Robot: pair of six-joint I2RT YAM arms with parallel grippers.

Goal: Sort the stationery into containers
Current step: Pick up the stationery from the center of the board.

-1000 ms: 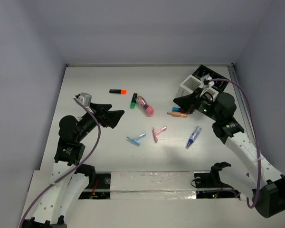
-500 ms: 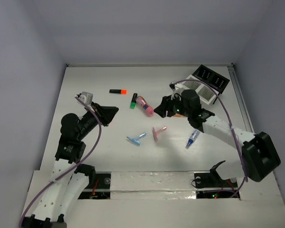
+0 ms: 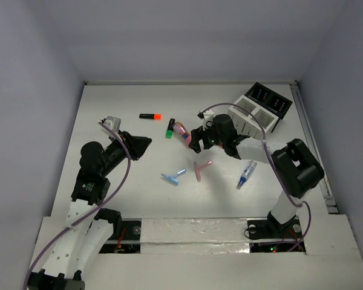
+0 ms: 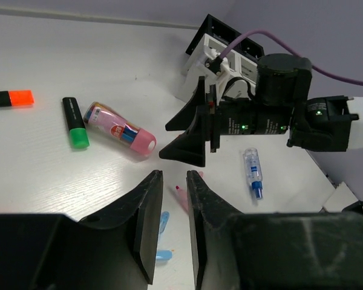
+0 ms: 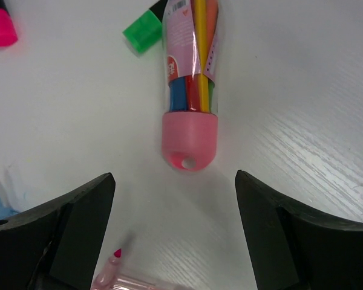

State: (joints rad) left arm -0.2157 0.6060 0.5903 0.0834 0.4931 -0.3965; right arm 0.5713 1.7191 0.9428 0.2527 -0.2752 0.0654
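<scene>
Right gripper [image 5: 169, 235], opened wide since a second ago and empty, being aimed at pink-capped tube [image 5: 190, 90], centred between fingers, lying on table [image 3: 109, 103] left of containers [image 3: 254, 115]; pickup judged next. Left gripper [image 4: 174, 205] nearly closed, empty.

The worktop [image 5: 302, 121] looks like white painted wood, matt, with a fine grain showing. The pink-capped tube [image 5: 190, 90] seems to be clear glossy plastic, and its cap is smooth and a little translucent. The fingers [image 5: 66, 235] of the right claw [image 5: 169, 235] look like matt black plastic with a slightly rough surface. The green highlighter cap [image 5: 142, 27] is smooth plastic. The white slatted box [image 3: 245, 118] looks like hard plastic.
</scene>
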